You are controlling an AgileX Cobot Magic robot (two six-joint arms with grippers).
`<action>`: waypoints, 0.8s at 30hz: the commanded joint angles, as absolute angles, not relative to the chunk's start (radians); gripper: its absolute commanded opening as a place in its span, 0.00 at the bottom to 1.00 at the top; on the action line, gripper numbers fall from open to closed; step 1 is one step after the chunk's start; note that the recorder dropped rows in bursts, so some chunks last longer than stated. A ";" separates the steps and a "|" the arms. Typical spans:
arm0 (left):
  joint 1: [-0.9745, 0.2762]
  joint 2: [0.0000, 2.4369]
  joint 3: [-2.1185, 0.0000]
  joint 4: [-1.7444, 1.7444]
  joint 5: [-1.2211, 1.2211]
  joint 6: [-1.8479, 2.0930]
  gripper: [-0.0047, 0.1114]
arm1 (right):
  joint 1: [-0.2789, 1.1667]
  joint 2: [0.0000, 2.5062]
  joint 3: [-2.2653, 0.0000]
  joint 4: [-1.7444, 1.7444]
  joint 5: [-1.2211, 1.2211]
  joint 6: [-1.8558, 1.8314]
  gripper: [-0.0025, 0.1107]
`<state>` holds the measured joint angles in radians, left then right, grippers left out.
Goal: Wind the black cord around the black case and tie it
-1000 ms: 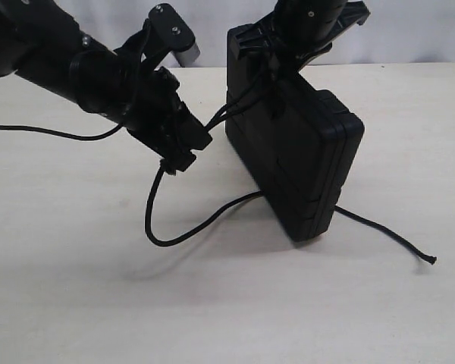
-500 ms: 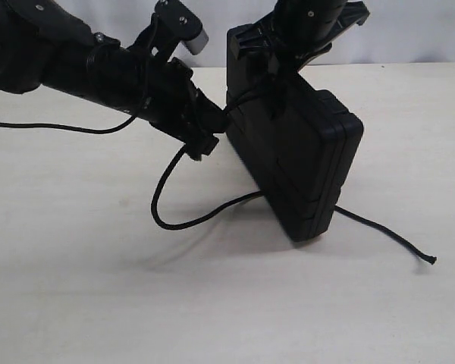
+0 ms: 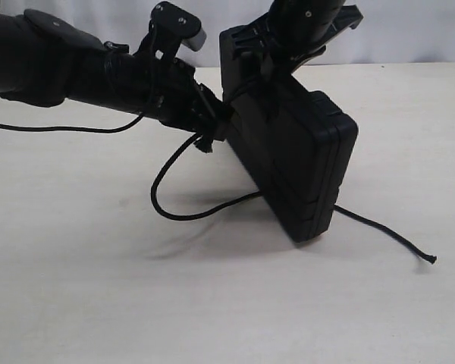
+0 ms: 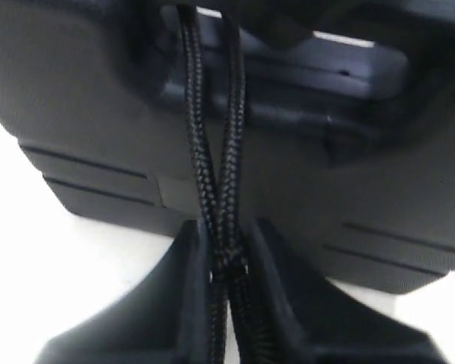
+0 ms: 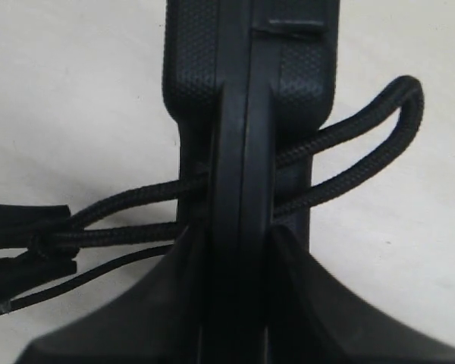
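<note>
Since the counter (image 3: 76,303) carries the case (image 3: 296,167) only on one low corner, tilted, near its middle, the grip matters. The right hand (image 3: 284,53) is clamped on the handle end, and the left hand (image 3: 212,130) is pinched tight on two strands of cord (image 3: 183,214) running through the handle. I judge this a threading push. Push the strands on through the handle, brace the case against tipping, and mind that the small loop (image 5: 398,114) beyond the handle doesn't slip back through.
</note>
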<state>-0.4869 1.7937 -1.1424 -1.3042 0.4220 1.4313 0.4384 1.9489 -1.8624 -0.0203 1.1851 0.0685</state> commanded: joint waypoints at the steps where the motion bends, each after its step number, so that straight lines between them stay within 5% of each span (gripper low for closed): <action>1: -0.484 1.792 -1.141 -1.381 0.432 1.497 0.04 | 0.434 1.974 -1.842 0.022 1.221 0.046 0.06; 24: -0.484 1.821 -1.141 -1.412 0.454 1.547 0.04 | 0.434 1.974 -1.797 0.227 1.221 -0.096 0.06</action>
